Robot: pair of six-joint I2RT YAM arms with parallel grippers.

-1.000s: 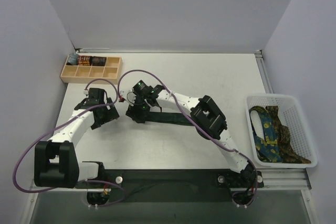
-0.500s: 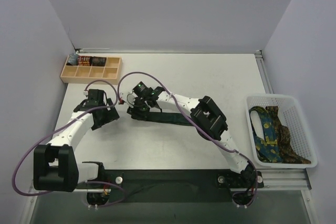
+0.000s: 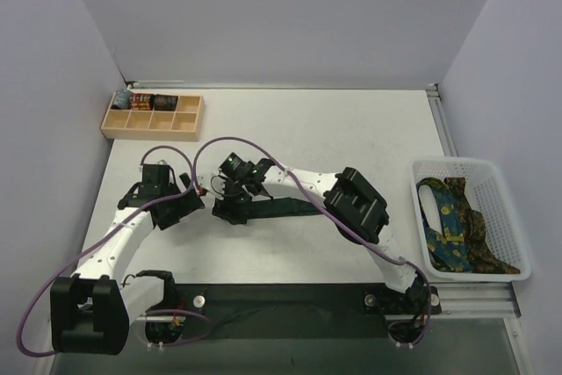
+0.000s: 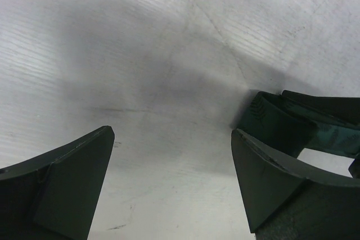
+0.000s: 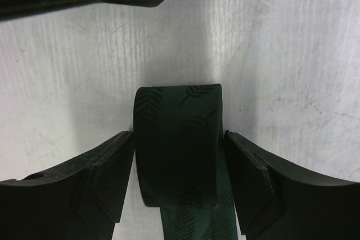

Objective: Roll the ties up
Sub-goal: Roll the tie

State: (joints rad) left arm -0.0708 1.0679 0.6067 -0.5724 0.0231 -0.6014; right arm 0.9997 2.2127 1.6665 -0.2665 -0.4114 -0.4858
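A dark green tie point(image 3: 294, 208) with a faint leaf pattern lies flat on the white table, running right from my right gripper point(image 3: 234, 210). In the right wrist view its left end is wound into a small roll point(image 5: 177, 155), and my right gripper point(image 5: 179, 134) has its fingers point(image 5: 107, 178) pressed against the roll's two sides. My left gripper point(image 3: 182, 205) is open and empty just left of the roll. In the left wrist view point(image 4: 171, 133) the roll point(image 4: 273, 122) shows beyond the right finger.
A white basket point(image 3: 505, 217) at the right edge holds a blue tie with yellow pattern point(image 3: 443, 221) and a brown patterned tie point(image 3: 483, 243). A wooden compartment tray point(image 3: 154, 117) stands at the back left with dark rolls in its back row. Purple cables point(image 3: 219, 142) loop over both arms.
Both grippers have moved a little toward the near edge. The rolled end of the green tie has moved with the right gripper. The left arm's elbow has dropped lower.
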